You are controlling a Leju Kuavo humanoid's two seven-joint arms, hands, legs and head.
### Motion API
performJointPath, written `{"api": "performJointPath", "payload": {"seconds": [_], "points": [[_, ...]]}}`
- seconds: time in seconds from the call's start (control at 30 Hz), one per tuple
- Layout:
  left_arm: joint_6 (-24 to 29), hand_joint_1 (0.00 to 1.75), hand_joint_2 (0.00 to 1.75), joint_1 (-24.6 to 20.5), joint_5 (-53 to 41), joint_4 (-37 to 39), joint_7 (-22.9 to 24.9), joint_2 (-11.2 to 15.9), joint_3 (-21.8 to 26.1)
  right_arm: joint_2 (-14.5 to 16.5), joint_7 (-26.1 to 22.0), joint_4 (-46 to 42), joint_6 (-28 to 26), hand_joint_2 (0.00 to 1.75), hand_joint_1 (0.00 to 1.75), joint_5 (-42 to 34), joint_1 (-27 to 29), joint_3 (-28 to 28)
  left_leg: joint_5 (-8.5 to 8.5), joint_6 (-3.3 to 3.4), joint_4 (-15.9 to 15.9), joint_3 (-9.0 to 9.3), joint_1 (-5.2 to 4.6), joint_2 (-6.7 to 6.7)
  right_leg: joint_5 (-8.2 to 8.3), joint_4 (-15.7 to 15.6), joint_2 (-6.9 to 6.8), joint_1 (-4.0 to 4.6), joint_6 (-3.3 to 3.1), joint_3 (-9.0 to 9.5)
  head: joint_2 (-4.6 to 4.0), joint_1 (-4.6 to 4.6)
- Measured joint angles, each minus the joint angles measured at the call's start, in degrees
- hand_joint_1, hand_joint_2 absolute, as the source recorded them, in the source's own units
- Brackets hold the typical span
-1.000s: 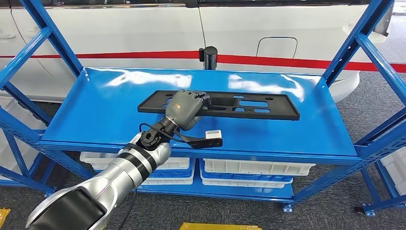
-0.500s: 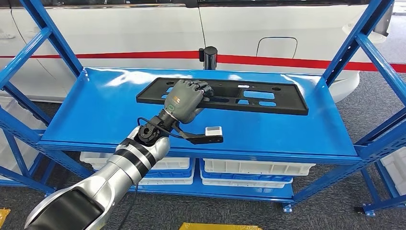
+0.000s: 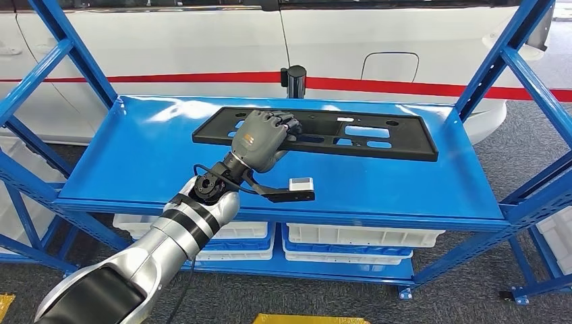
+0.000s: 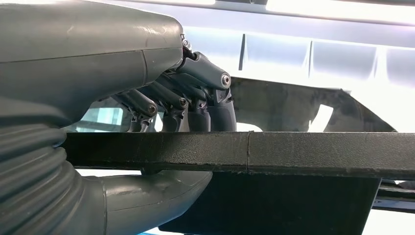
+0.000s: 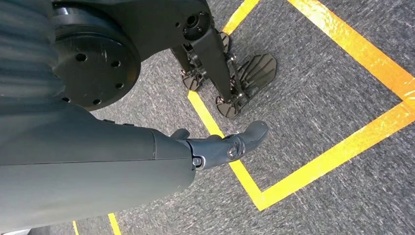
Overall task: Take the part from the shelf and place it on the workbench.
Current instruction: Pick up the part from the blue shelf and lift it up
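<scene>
The part [image 3: 364,138] is a long flat black plate with several cutouts, lying across the back half of the blue shelf [image 3: 135,155]. My left hand [image 3: 260,138] grips it just left of its middle. In the left wrist view the fingers [image 4: 215,103] curl over the top of the part [image 4: 293,152] and the thumb lies under its edge. The part looks slightly raised off the shelf, and I cannot tell if any of it still touches. My right hand [image 5: 147,161] hangs beside my body above the floor, holding nothing, with fingers loosely extended.
Blue uprights [image 3: 512,61] and diagonal braces frame both ends of the shelf. White bins [image 3: 351,236] sit on the lower level. A black post [image 3: 293,81] stands behind the shelf in front of a white car. Yellow lines [image 5: 342,49] mark the grey floor.
My left hand has lifted and pushed the part a little away from me and to the right. The part's right end now lies farther toward the shelf's back right.
</scene>
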Motion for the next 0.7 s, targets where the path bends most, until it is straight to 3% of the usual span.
{"api": "performJointPath", "payload": {"seconds": [0.2,0.33,0.4,0.47,0.5,0.53,0.57,0.63,0.67,0.7], "points": [[-0.01,1.75,1.75,0.00,0.33,-0.60,-0.02,-0.02,0.10,0.25,0.03,0.00,0.00,1.75,0.00,-0.14,-0.03,0.00,-0.07,0.42,0.90,-0.68,-0.30,-0.03,0.40,-0.05,0.00,-0.34,0.64,-0.22,0.00,-0.01],[0.01,1.75,1.75,-0.07,0.41,-0.75,-0.15,-0.20,0.10,0.15,0.07,0.00,-0.03,1.75,0.00,-0.16,-0.13,0.00,1.29,1.76,-0.16,-0.51,0.06,0.14,0.49,0.18,0.04,-0.29,1.64,-0.89,0.00,0.00],[0.01,1.75,1.75,-0.13,0.47,-0.87,-0.25,-0.40,0.10,0.05,0.07,0.00,-0.04,1.75,0.00,-0.16,-0.25,0.01,2.18,2.32,-1.00,-0.27,0.62,0.29,-1.47,4.60,0.05,-0.24,1.69,-3.47,0.00,0.26],[0.01,1.75,1.75,0.06,0.50,-0.88,-0.26,-0.48,0.11,0.04,-0.03,0.00,-0.04,1.75,0.00,-0.22,-0.28,0.02,2.40,2.47,-1.09,-0.57,0.73,0.30,-3.86,12.48,0.05,-0.49,1.87,-7.56,0.00,0.49],[0.01,1.75,1.75,0.25,0.50,-0.87,-0.26,-0.48,0.11,0.02,-0.13,0.01,-0.04,1.75,0.00,-0.29,-0.27,0.02,2.40,2.45,-1.08,-0.63,0.79,0.32,-4.23,15.25,0.04,-0.76,2.26,-9.18,0.00,0.49],[0.01,1.75,1.75,0.42,0.52,-0.87,-0.26,-0.48,0.11,-0.02,-0.26,0.02,-0.04,1.75,0.00,-0.37,-0.26,0.02,2.37,2.39,-1.05,-0.62,0.88,0.31,-3.66,15.93,0.02,-1.06,2.86,-9.82,0.00,0.49],[0.01,1.75,1.75,0.52,0.54,-0.86,-0.27,-0.47,0.11,-0.08,-0.39,0.03,-0.03,1.75,0.00,-0.44,-0.27,0.02,2.25,2.21,-0.95,-0.56,1.06,0.26,-2.07,13.98,-0.02,-1.36,3.68,-9.21,0.00,0.48],[0.01,1.75,1.75,0.51,0.63,-0.87,-0.35,-0.46,0.15,-0.11,-0.58,0.05,0.05,1.75,0.00,-0.53,-0.30,0.02,1.73,1.38,-0.49,-0.70,1.37,0.13,1.71,5.95,-0.26,-1.86,5.29,-5.58,0.00,0.61],[0.01,1.75,1.75,0.46,0.71,-0.87,-0.40,-0.46,0.20,-0.09,-0.64,0.08,0.12,1.75,0.00,-0.57,-0.34,0.02,1.47,0.82,-0.18,-0.98,1.33,0.05,2.90,2.82,-0.22,-1.84,5.56,-4.07,0.00,0.85],[0.01,1.75,1.75,0.43,0.78,-0.88,-0.47,-0.46,0.26,-0.07,-0.68,0.10,0.17,1.75,0.00,-0.61,-0.41,0.02,1.27,0.33,0.17,-1.31,1.16,-0.02,3.17,1.00,-0.19,-1.85,5.34,-3.29,0.00,1.08]]}}
